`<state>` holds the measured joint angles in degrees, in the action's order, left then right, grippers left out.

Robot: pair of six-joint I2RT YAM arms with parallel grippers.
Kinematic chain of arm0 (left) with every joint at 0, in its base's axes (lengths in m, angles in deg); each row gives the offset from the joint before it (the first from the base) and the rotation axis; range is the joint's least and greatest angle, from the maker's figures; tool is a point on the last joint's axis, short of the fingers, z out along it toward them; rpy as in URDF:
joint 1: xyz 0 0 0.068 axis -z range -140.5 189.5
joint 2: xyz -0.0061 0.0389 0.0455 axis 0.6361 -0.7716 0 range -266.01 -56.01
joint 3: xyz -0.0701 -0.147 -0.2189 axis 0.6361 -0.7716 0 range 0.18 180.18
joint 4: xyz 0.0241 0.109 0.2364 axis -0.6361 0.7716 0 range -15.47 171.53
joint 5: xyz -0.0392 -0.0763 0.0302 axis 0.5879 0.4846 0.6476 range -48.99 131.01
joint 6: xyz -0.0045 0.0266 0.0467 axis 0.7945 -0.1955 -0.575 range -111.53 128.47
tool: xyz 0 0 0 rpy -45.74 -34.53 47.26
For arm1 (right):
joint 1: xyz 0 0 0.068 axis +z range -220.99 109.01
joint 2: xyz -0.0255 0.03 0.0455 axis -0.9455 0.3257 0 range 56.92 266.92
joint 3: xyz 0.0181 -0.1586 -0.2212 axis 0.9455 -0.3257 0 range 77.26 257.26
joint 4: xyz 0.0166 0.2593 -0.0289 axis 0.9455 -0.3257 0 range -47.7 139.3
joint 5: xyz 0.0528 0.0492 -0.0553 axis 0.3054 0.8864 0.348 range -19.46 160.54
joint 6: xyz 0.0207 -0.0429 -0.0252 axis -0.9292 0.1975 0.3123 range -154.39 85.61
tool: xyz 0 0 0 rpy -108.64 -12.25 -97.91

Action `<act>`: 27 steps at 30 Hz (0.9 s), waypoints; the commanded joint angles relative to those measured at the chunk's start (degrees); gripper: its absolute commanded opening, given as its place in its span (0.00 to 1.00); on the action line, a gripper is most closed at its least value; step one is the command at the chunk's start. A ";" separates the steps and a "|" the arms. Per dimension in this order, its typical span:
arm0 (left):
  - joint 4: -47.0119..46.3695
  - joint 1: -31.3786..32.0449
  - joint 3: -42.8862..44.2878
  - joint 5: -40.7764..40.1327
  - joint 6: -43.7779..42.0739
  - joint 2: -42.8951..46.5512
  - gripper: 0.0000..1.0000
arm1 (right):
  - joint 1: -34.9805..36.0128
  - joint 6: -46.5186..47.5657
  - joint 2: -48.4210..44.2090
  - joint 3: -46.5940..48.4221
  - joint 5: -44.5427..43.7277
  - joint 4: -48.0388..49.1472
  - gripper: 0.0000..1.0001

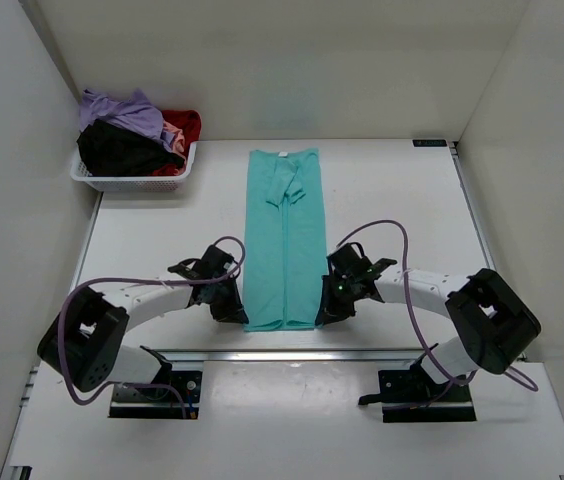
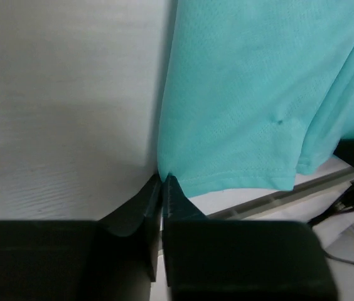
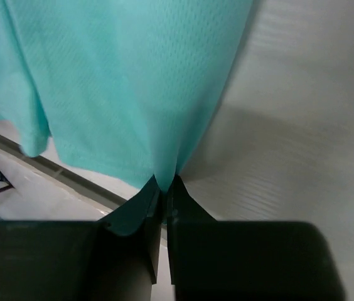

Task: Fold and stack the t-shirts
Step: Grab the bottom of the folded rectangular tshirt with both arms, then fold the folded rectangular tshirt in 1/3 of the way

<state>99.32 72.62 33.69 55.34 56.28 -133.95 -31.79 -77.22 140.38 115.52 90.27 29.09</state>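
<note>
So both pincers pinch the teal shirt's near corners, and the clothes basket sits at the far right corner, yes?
Not quite: the top view shows the basket at the far left corner. The left pincer and right pincer do pinch the near corners of the teal shirt.

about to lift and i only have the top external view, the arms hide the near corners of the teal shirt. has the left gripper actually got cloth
Observer: Yes. In the left wrist view the left gripper is shut on the near hem corner of the teal t-shirt, and the cloth runs right in between the closed tips.
Operator: ok and the right one
Observer: Same there. In the right wrist view the right gripper is shut on the other near hem corner, with the cloth drawn to a point where its tips meet.
</note>
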 commanded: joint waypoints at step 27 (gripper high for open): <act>16.07 -13.43 47.32 7.38 -7.47 -26.99 0.00 | -20.30 29.73 21.89 43.99 12.35 -35.33 0.00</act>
<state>113.35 60.45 75.70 61.63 49.92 -158.51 -51.05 -52.87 157.28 153.03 102.31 -0.87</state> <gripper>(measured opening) 0.033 0.020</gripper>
